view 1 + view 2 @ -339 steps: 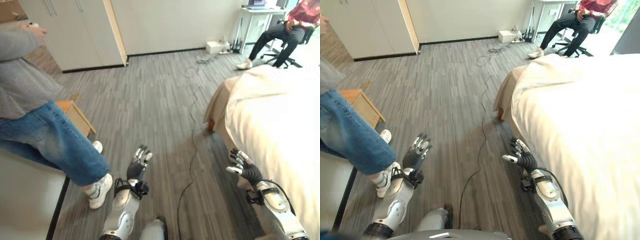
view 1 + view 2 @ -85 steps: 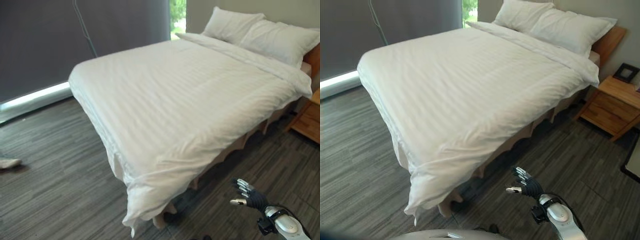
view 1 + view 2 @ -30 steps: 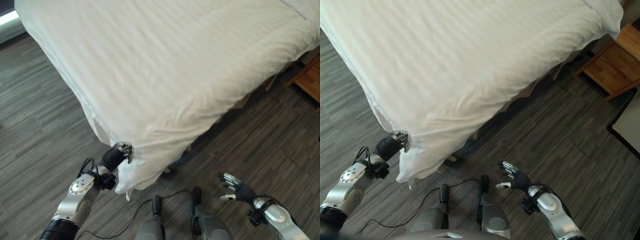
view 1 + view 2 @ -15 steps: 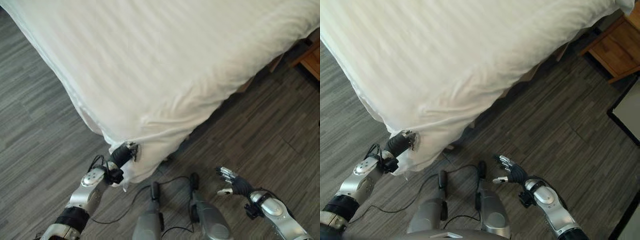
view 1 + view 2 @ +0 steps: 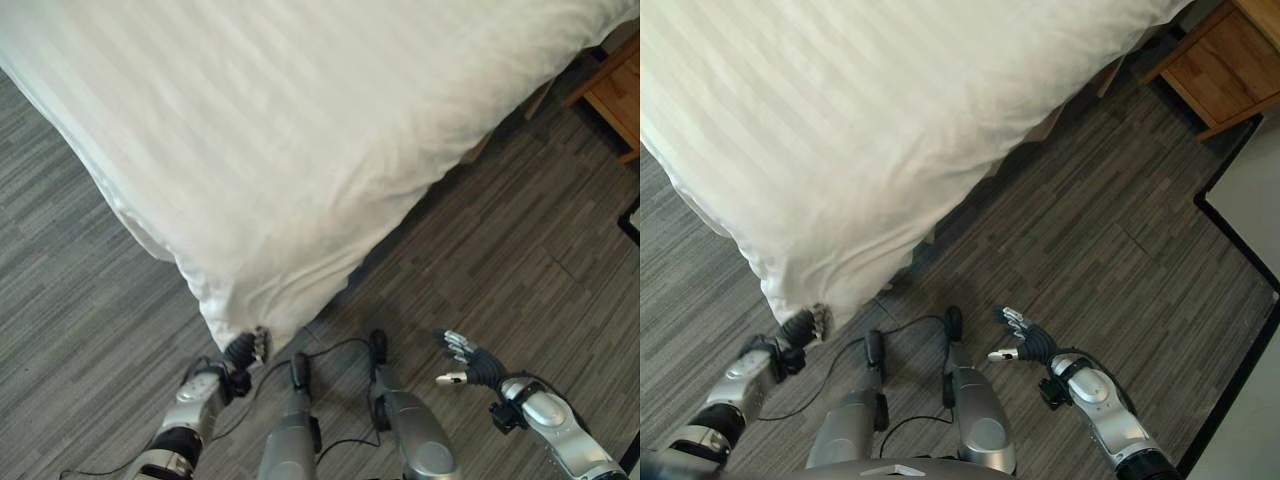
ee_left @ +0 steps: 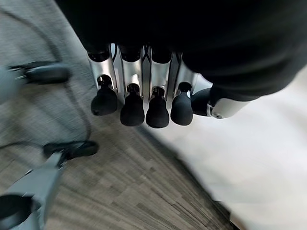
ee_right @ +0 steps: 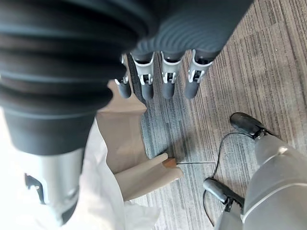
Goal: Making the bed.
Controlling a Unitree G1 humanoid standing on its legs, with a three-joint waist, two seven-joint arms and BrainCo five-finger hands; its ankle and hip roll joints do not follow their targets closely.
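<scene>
Gripping duvet (image 5: 300, 150) corner: left hand (image 5: 243, 351), curled.

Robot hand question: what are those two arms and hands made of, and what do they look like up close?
Both arms are smooth silver-grey shells with dark bands. Each wrist and hand back sits under a dark ribbed cover. The left robot hand and right robot hand have silver fingers with rounded dark tips.

Left hand (image 5: 243, 351) low (fingers curled), right hand (image 5: 468, 364) open-fingered
</scene>
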